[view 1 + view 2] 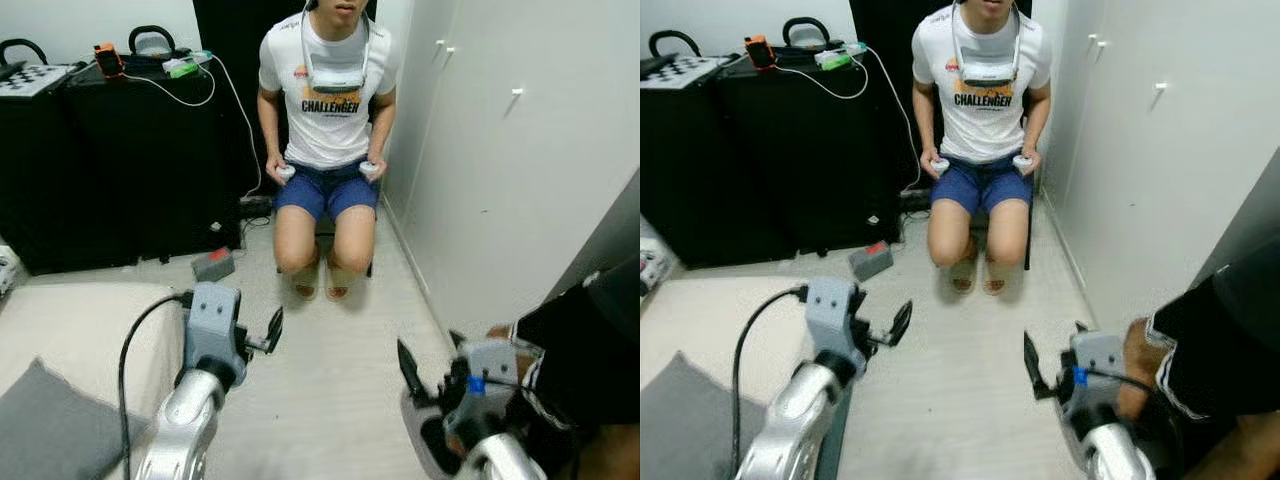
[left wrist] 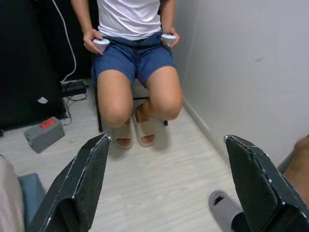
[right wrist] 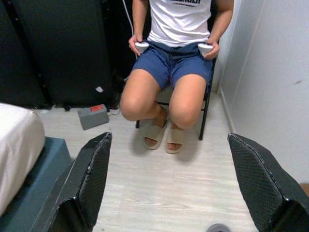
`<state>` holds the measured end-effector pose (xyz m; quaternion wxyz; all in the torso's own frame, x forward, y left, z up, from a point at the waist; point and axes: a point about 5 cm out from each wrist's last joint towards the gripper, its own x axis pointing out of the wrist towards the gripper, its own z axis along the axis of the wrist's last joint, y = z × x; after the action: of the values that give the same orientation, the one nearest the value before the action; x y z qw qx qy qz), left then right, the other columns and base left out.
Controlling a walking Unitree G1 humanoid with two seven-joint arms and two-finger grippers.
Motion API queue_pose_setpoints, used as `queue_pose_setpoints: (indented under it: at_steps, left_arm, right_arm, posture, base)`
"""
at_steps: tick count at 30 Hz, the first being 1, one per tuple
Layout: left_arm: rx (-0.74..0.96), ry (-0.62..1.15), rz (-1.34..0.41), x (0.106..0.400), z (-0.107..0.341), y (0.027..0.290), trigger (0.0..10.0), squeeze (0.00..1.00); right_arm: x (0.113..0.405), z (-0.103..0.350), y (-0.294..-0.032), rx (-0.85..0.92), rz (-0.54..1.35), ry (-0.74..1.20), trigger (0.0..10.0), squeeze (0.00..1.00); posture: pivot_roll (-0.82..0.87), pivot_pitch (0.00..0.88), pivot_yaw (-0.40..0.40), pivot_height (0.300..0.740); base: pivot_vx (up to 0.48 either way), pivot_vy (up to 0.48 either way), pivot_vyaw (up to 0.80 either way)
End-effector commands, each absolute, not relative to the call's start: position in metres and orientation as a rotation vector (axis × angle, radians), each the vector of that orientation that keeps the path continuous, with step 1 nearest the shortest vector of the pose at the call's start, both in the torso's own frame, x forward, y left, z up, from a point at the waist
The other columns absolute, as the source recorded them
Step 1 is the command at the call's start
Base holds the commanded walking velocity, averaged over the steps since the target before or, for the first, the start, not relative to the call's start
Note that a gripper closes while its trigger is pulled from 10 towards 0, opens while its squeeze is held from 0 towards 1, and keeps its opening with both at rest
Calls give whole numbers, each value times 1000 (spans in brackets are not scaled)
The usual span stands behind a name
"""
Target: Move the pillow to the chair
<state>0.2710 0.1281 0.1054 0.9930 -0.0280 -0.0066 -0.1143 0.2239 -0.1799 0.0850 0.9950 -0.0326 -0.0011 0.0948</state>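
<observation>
Flooring (image 1: 330, 400) of pale wood-look planks runs between a white wall of cupboard doors (image 1: 510, 160) on the robot's right and a cream bed (image 1: 70, 330) on its left, whose teal base (image 3: 34, 193) shows in the right wrist view. Behind the bed stand black cases (image 1: 110, 160) with a white cable (image 1: 185, 95) draped over them. A person in a white printed shirt (image 1: 328, 90) and blue shorts sits on the chair (image 3: 207, 104), a dark-framed one just beside the white wall, with a small white controller (image 2: 101, 44) in each hand and beige slippers on the feet. A second person's leg in black shorts (image 1: 580, 350) is at the lower right, close to the right arm. The pillow (image 1: 50, 430), grey, lies on the near corner of the bed, beside the left arm and well apart from the chair. On the floor near the cases sits a small grey box with a red label (image 1: 213, 264). A grey slipper (image 2: 223, 207) is on the second person's foot. The left tool (image 2: 169, 188) hangs over the floor at the bed's edge, fingers spread wide with nothing between them. The right tool (image 3: 171, 186) is likewise wide and empty, over the floor facing the seated person.
</observation>
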Motion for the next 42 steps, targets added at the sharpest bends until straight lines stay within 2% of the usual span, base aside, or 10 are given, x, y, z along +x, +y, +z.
queue_pose_setpoints:
  at_steps: [1, 9, 21, 26, 34, 37, 42]
  left_arm:
    - [-63, -27, -222, 271, 108, 126, 10000, 0]
    - [-102, -48, -187, 271, 112, 124, 10000, 0]
    - [-93, -56, -192, 273, 114, 123, 10000, 0]
    - [-83, -51, -204, 273, 113, 122, 10000, 0]
    - [-85, -46, -202, 275, 113, 123, 10000, 0]
    - [-84, -45, -203, 276, 113, 123, 10000, 0]
    - [-83, -44, -205, 277, 112, 123, 10000, 0]
  right_arm:
    - [225, 87, -179, -79, 209, 3, 10000, 0]
    - [230, 91, -186, -110, 223, 16, 10000, 0]
    - [234, 89, -188, -119, 201, 25, 10000, 0]
    - [233, 91, -184, -206, 207, 19, 10000, 0]
    - [233, 91, -185, -238, 208, 23, 10000, 0]
    - [234, 93, -180, -343, 257, 7, 10000, 0]
    - [235, 94, -178, -380, 273, 1, 10000, 0]
  posture:
    - [-19, 32, -80, 740]
    - [-41, 32, -107, 740]
    - [-23, 14, -68, 740]
    - [-24, 11, -60, 740]
    - [-26, 14, -52, 740]
    - [-27, 15, -50, 740]
    - [-27, 15, -50, 740]
  base:
    - [0, 0, 0]
    - [0, 0, 0]
    - [0, 0, 0]
    - [0, 0, 0]
    - [0, 0, 0]
    - [0, 0, 0]
    - [0, 0, 0]
